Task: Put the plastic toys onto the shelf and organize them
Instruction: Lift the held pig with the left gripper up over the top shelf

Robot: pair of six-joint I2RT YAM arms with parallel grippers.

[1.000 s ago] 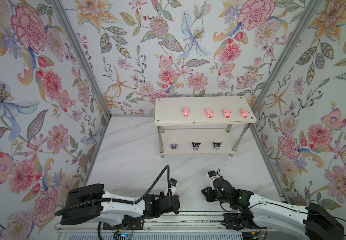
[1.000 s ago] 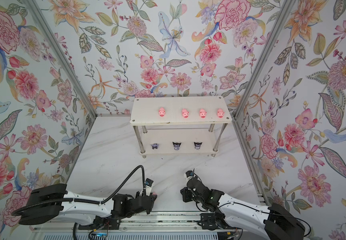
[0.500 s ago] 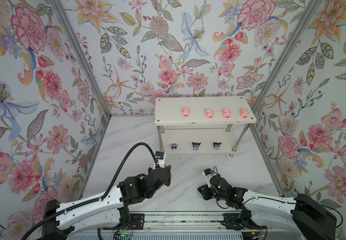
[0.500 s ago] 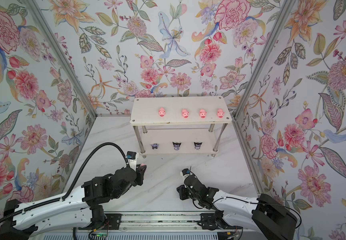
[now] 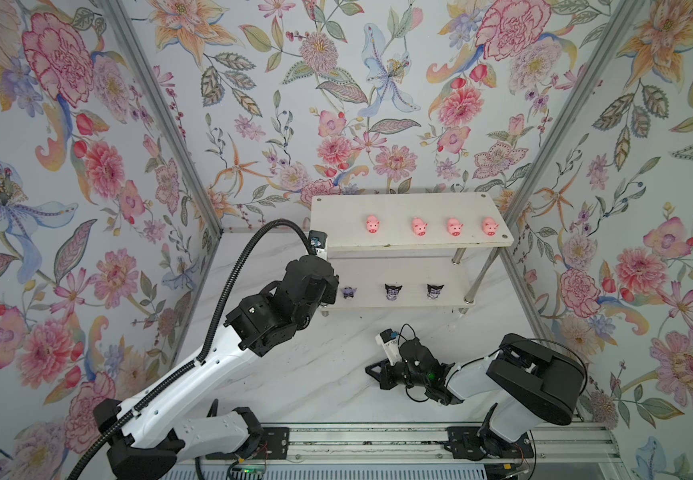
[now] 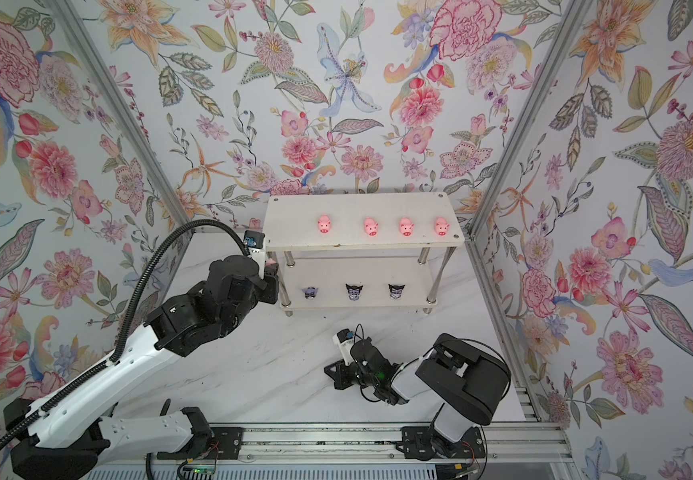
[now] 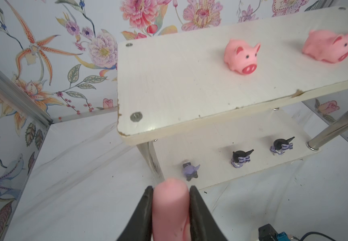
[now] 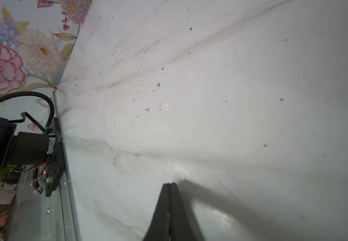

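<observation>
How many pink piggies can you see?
5. Four stand in a row atop the shelf: leftmost pig, second pig, third pig, rightmost pig. The fifth pig is squeezed in the left end effector beside the shelf. None seems hidden.

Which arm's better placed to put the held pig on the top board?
Left. The left tool is shut on a pink pig, raised beside the shelf's left end, next to the top board's bare stretch. The right tool is shut, empty, low over the table, away from the shelf.

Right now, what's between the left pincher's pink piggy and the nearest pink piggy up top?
Only the bare corner of the white shelf's top board, shown in the left wrist view.
</observation>
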